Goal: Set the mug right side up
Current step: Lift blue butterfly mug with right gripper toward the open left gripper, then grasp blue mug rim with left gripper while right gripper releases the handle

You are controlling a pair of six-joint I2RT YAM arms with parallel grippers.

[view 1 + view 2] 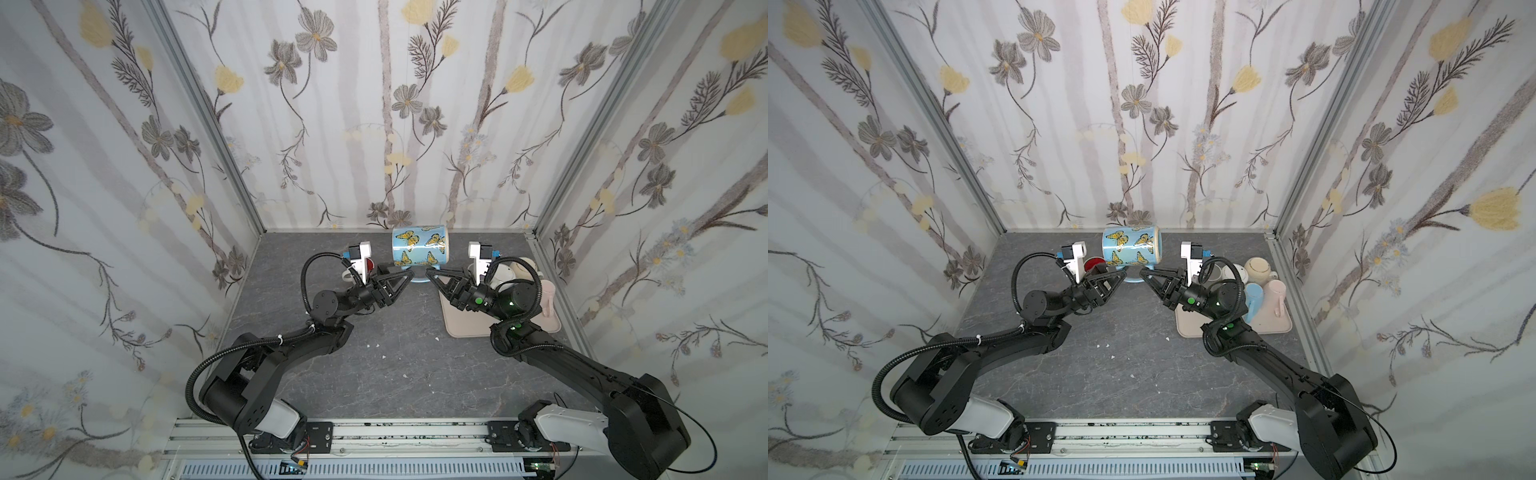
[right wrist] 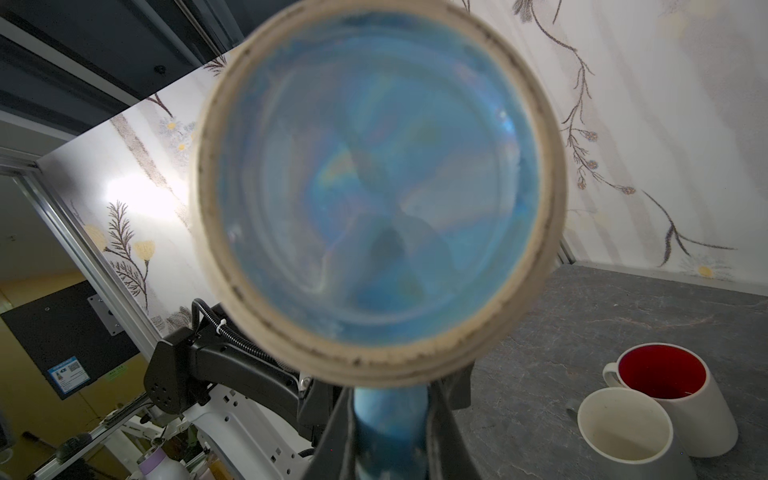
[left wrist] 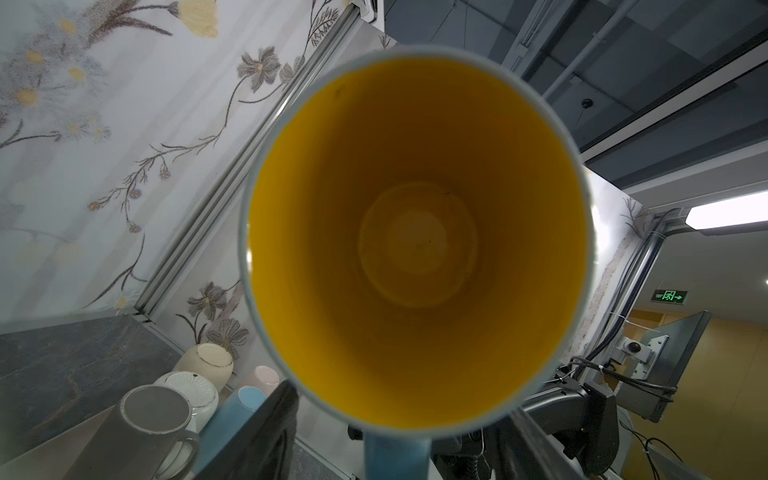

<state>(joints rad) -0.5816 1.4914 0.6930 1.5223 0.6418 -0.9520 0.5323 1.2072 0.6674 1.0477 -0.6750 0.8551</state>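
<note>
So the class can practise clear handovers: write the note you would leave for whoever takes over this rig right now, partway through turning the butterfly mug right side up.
The right tool is shut on the handle.
The left tool is open, its fingers on either side of the same handle.
The butterfly mug lies on its side, apparently held off the table, with its mouth to the left, base to the right and handle down.
Done: the mug is lifted and half turned.
Left: rotate it until the mouth faces up, set it down, release.
</note>
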